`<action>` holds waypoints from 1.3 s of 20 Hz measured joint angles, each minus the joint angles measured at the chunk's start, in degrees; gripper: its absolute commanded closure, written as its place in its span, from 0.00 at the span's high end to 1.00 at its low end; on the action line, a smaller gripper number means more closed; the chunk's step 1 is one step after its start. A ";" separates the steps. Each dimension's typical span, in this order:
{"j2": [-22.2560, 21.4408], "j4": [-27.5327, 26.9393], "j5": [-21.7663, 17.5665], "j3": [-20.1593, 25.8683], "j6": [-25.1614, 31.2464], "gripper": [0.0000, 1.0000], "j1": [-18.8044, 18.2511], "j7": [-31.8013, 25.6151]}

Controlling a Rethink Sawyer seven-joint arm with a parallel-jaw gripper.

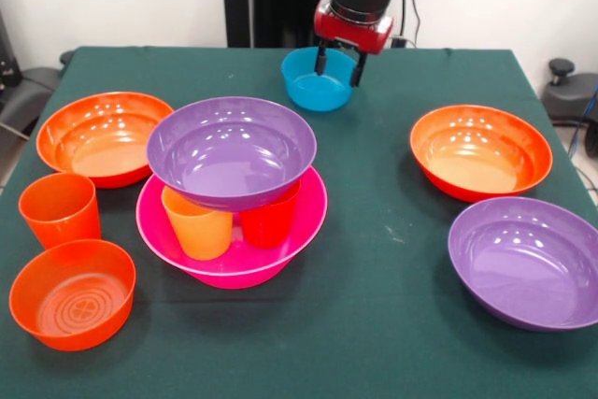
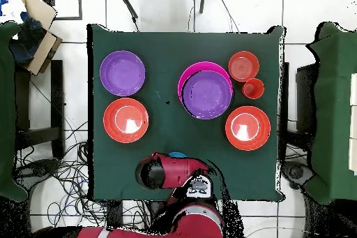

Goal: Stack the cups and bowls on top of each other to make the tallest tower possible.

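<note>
Gripper hung at the small blue bowl by the tabletop's robot-side edge, fingers apart, straddling the bowl's rim, not clamped.

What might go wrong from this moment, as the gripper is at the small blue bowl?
1. The gripper straddles the rim of the blue bowl; a thin rim hold may slip or tilt the bowl.
2. In the tower, the purple bowl rests on only two cups inside the pink bowl. More weight on one side may tip it.
</note>
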 measured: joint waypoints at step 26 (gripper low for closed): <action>0.22 0.01 -1.88 1.43 0.00 1.00 -0.18 0.00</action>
